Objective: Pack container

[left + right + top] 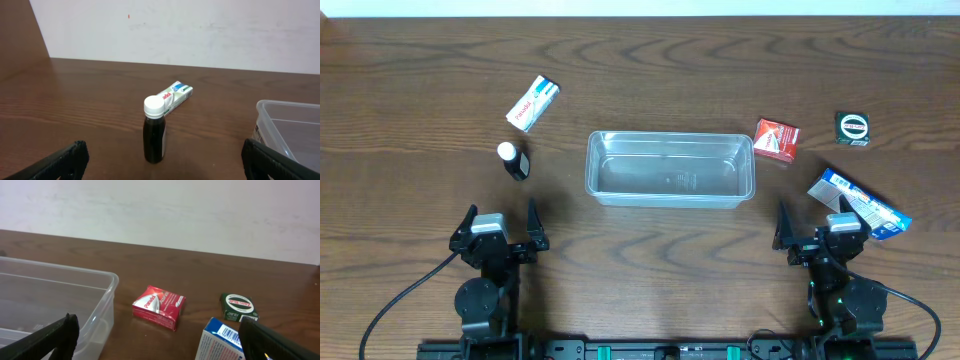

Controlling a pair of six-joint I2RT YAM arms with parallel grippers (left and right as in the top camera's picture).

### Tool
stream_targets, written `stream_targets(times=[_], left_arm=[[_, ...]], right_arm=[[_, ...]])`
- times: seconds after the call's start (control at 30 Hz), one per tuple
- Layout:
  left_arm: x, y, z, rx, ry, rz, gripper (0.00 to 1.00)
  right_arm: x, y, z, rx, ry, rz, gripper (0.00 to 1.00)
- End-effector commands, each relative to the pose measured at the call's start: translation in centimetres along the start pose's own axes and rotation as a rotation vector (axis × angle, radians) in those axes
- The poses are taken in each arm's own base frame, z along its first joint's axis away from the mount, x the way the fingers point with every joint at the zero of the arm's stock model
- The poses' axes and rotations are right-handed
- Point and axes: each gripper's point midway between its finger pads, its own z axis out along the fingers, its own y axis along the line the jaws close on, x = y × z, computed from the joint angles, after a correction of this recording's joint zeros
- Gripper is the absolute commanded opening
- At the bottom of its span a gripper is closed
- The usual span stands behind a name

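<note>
The clear plastic container (669, 168) lies empty at the table's middle; its rim also shows in the left wrist view (287, 107) and in the right wrist view (60, 277). My left gripper (500, 228) is open and empty, near the front edge, in front of a small dark bottle with a white cap (513, 160) (154, 130). My right gripper (820, 228) is open and empty, beside a blue-and-white box (860, 202) (222, 340). A red box (776, 139) (159, 306), a green box (852, 128) (239, 307) and a white box (533, 103) (176, 95) lie around the container.
A white wall (175, 30) rises behind the table's far edge. Black cables (405, 300) run along the front edge by the arm bases.
</note>
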Motion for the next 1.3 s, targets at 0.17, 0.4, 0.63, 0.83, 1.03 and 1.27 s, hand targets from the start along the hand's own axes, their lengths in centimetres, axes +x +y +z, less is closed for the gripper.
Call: stream_targets(times=[0.17, 0.4, 0.63, 0.83, 1.03, 1.27], left_arm=[[1.55, 0.30, 0.07, -0.014, 0.048, 0.002, 0.98], [1.55, 0.30, 0.07, -0.014, 0.048, 0.002, 0.98], [1.55, 0.30, 0.07, -0.014, 0.048, 0.002, 0.98], [1.55, 0.30, 0.07, -0.014, 0.048, 0.002, 0.98], [1.56, 0.30, 0.07, -0.014, 0.048, 0.002, 0.98], [1.55, 0.30, 0.07, -0.014, 0.048, 0.002, 0.98]], right_arm=[[0.15, -0.06, 0.00, 0.001, 0.003, -0.012, 0.99], [0.15, -0.06, 0.00, 0.001, 0.003, -0.012, 0.99], [0.16, -0.06, 0.00, 0.001, 0.004, -0.012, 0.99], [0.15, -0.06, 0.00, 0.001, 0.003, -0.012, 0.99], [0.16, -0.06, 0.00, 0.001, 0.004, -0.012, 0.99], [-0.28, -0.95, -0.02, 0.053, -0.012, -0.056, 0.99]])
